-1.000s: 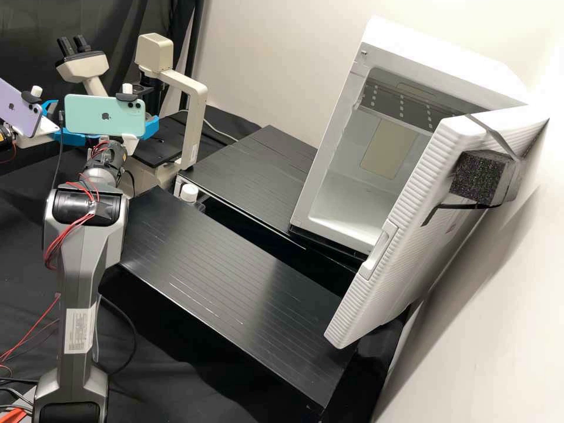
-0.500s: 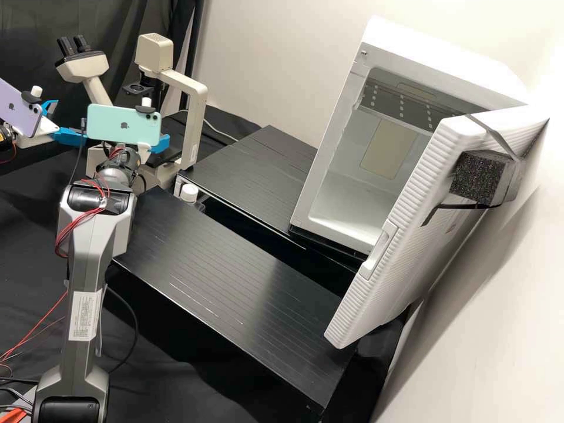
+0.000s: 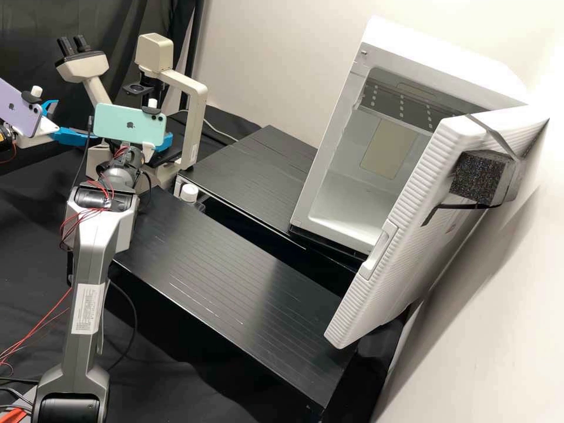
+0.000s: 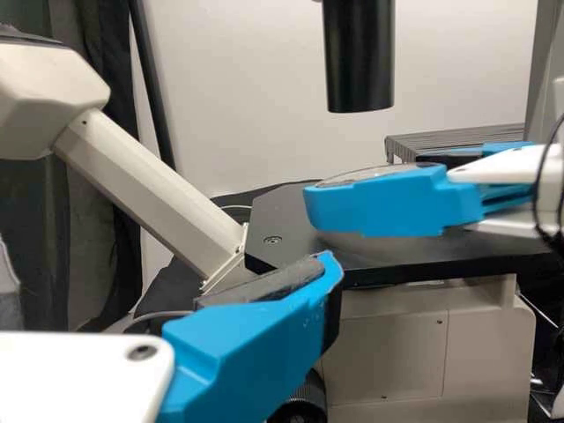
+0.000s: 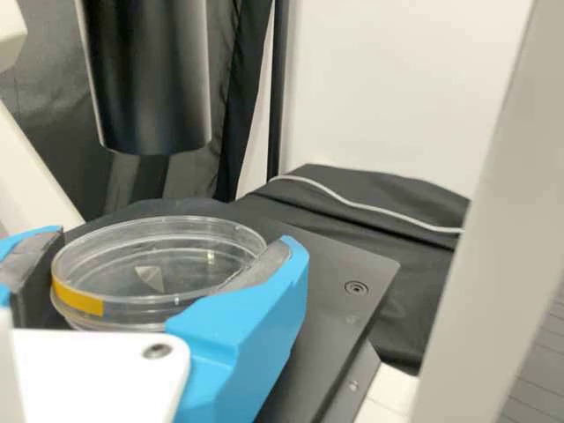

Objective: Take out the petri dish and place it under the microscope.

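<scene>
Now the right gripper (image 3: 164, 142), at ten o'clock in the high view, is lying farther toward three o'clock than it was a second ago, and its green phone (image 3: 129, 123) is shifting the same way. The phone is not hiding the microscope's (image 3: 198, 114) round lens mount (image 3: 138, 89). The left gripper (image 3: 71, 121), out at ten o'clock by the left edge, is holding its place and gaping with nothing between its fingers. Clenched around the dish (image 5: 189, 264), the right gripper is keeping it level at the black stage (image 5: 344, 273), beneath the dark tube (image 5: 150, 79); whether the dish is touching the stage, I cannot tell. The clear dish is carrying a yellow strip (image 5: 77, 296) on its side, and a small pale triangular patch is showing within its outline. At two o'clock, the white box (image 3: 452, 67) is standing open, its interior exposing a dark, dotted panel (image 3: 388, 111) and a pale back patch, while its door (image 3: 405, 200) is hanging wide at three o'clock. Toward nine o'clock, a white-capped bottle (image 3: 189, 192) is standing near the black platform (image 3: 235, 282).
</scene>
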